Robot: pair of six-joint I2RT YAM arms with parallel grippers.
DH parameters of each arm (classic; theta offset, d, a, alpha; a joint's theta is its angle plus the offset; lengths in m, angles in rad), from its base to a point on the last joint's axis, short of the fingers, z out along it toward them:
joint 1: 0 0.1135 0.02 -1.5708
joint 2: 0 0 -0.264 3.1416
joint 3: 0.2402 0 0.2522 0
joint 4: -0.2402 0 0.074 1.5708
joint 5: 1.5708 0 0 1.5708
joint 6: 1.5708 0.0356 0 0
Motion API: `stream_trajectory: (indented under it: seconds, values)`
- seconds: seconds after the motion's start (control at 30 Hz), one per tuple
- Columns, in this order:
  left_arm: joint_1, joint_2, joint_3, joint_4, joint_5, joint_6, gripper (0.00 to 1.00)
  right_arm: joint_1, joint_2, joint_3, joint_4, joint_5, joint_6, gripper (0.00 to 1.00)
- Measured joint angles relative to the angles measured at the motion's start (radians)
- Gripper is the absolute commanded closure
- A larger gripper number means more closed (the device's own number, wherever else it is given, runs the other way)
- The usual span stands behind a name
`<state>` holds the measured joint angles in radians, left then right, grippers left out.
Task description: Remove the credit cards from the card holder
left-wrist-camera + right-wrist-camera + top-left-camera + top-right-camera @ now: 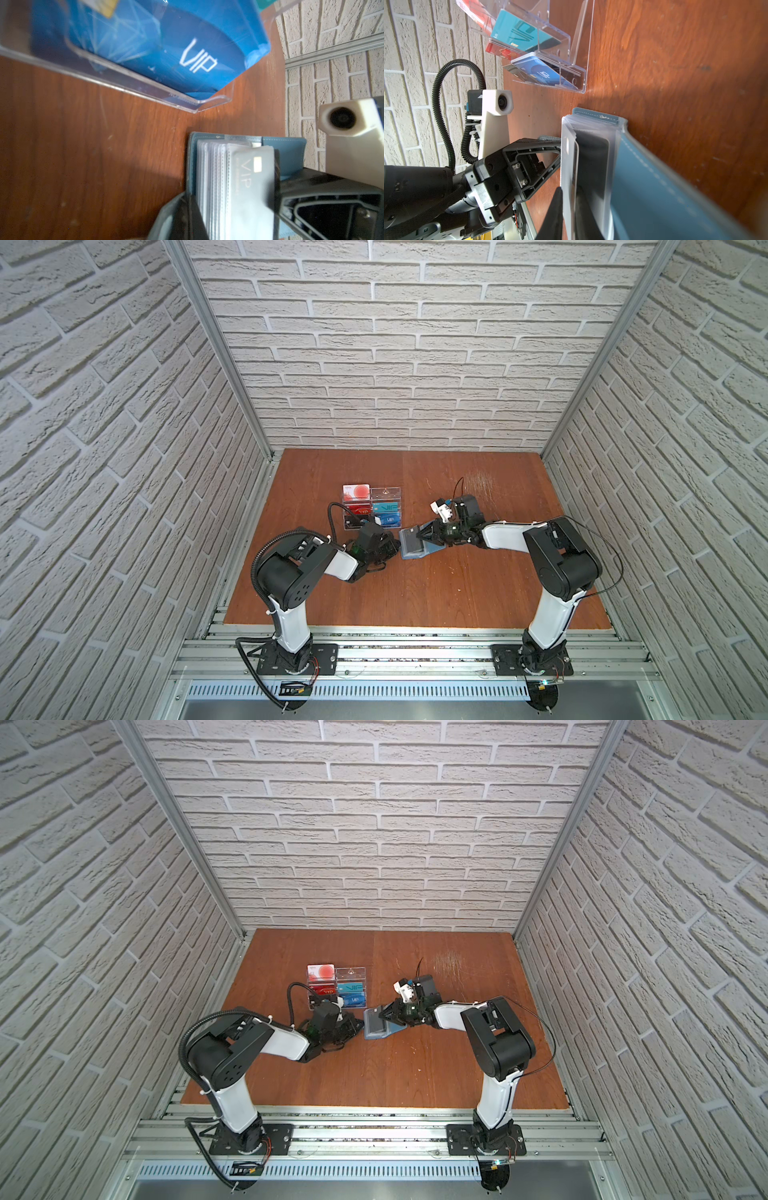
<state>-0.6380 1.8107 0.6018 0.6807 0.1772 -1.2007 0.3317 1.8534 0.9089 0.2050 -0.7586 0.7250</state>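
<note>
The slate-blue card holder [433, 550] [395, 1029] lies open at the table's middle, its clear sleeves fanned upward. My left gripper [397, 549] [187, 220] is shut on the holder's left cover. My right gripper [419, 536] [569, 193] is closing on the outermost sleeve leaf, which holds a grey credit card [251, 176] marked VIP with a gold chip. In the right wrist view one finger lies outside that leaf and one behind it. A dark card [593, 166] shows in the sleeve behind. The blue cover [654, 197] rests on the wood.
A clear acrylic rack [386, 493] [351, 972] [583, 52] with red, teal and blue cards stands just behind the left gripper, close to the card holder. A blue VIP card [187, 52] fills its near compartment. Brick-pattern walls enclose the table on three sides.
</note>
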Motion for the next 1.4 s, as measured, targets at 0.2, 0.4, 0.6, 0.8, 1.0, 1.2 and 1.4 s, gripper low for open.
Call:
stream_trajectory:
  seconds: [0.2, 0.4, 0.6, 0.8, 1.0, 1.2, 1.4]
  values:
    - [0.0, 0.002, 0.0, 0.003, 0.0, 0.0, 1.0, -0.008, 0.0, -0.005, 0.014, -0.003, 0.006, 0.89]
    - [-0.002, 0.005, 0.0, 0.01, 0.0, 0.0, 1.0, -0.014, 0.0, -0.013, 0.024, -0.003, 0.016, 0.91]
    - [-0.002, 0.005, 0.0, 0.011, 0.0, 0.0, 1.0, -0.021, 0.0, -0.017, 0.025, -0.003, 0.021, 0.93]
    - [-0.002, 0.006, 0.0, 0.012, 0.0, 0.0, 1.0, -0.028, 0.0, -0.02, 0.025, -0.006, 0.02, 0.94]
    - [-0.002, 0.006, 0.0, 0.012, 0.0, 0.0, 1.0, -0.036, -0.002, -0.025, 0.025, -0.009, 0.02, 0.93]
    - [-0.003, 0.006, 0.0, 0.012, 0.0, 0.0, 1.0, -0.046, -0.008, -0.034, 0.025, -0.009, 0.019, 0.93]
    - [-0.006, 0.006, 0.0, 0.012, 0.0, 0.0, 1.0, -0.057, -0.018, -0.036, 0.017, 0.002, 0.019, 0.91]
